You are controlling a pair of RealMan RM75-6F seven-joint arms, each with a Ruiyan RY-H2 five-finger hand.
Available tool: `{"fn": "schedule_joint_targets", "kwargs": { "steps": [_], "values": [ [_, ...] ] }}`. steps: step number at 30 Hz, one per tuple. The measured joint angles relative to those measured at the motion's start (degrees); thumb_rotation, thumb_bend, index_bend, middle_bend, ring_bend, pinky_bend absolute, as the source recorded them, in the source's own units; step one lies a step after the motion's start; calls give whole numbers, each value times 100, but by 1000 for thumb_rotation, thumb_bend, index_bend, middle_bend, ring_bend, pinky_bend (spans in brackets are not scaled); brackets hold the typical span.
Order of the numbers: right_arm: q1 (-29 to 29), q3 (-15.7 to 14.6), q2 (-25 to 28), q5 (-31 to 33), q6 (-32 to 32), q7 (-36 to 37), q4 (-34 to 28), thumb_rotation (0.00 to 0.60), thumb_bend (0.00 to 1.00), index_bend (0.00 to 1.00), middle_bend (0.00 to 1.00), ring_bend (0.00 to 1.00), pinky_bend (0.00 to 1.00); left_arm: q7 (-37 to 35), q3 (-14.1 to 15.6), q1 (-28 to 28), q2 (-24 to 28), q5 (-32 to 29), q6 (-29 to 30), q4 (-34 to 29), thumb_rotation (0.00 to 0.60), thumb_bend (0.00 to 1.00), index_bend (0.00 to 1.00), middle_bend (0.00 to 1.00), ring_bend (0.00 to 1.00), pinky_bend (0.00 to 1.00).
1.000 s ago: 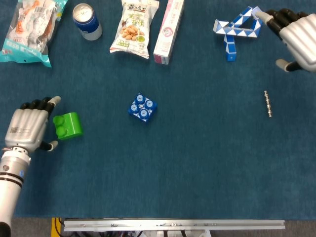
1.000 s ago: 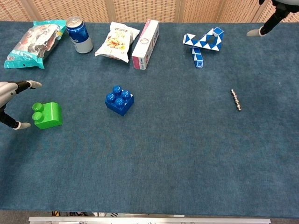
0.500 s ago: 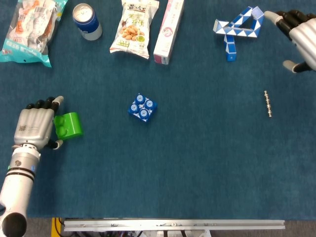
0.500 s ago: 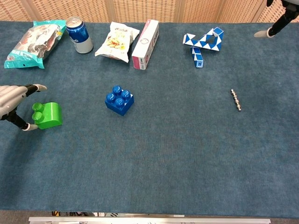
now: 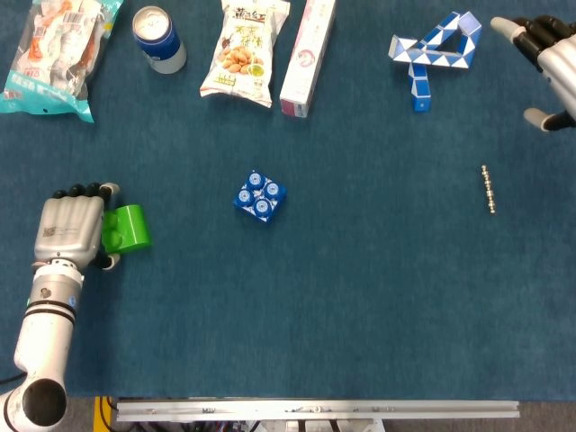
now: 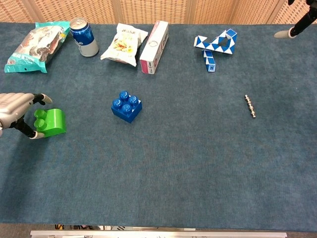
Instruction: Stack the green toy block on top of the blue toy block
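The left hand [image 5: 67, 229] is observed at the near left of the blue-covered tabletop [image 5: 360, 297], its fingers [image 6: 40, 98] set around the studded end of the green toy block [image 5: 124, 228]; one tip is seen above the block and one below it in the chest view, only the lower one touching or very nearly so. The block is found resting on the tabletop, not lifted. The blue toy block [image 5: 261, 196] is located to the right of the green one, well apart from it, studs up and nothing on top. A small metal rod [image 5: 489, 189] is noted toward the right side, alone. Along the far edge, from left to right, a snack bag [image 5: 54, 54], a blue drink can [image 5: 158, 38], a nut packet [image 5: 241, 52] and a pink-and-white box [image 5: 305, 56] are recorded, the packet and box just beside each other. A blue-and-white twist puzzle [image 5: 436, 49] is placed further right. The right hand [image 5: 553, 67] is seen at the far right corner, partly cut off by the frame edge, near the puzzle but apart from it; its fingers are spread and nothing is held in them.
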Motion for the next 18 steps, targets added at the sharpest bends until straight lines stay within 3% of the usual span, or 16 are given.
{"fn": "schedule_joint_targets", "kwargs": {
  "steps": [13,18],
  "values": [
    [-81,72,44,-76,-41,53,-3,600,159,0,195,179,372,-311,-30,-12,-285,198,172,334,600,153,438,434,346,338],
    [-104,44,50,-122,-102,21,-22,600,159,0,201,179,372,-441,-74,-8,-258,342,215,332,600,152,455,449,360,365]
  ]
}}
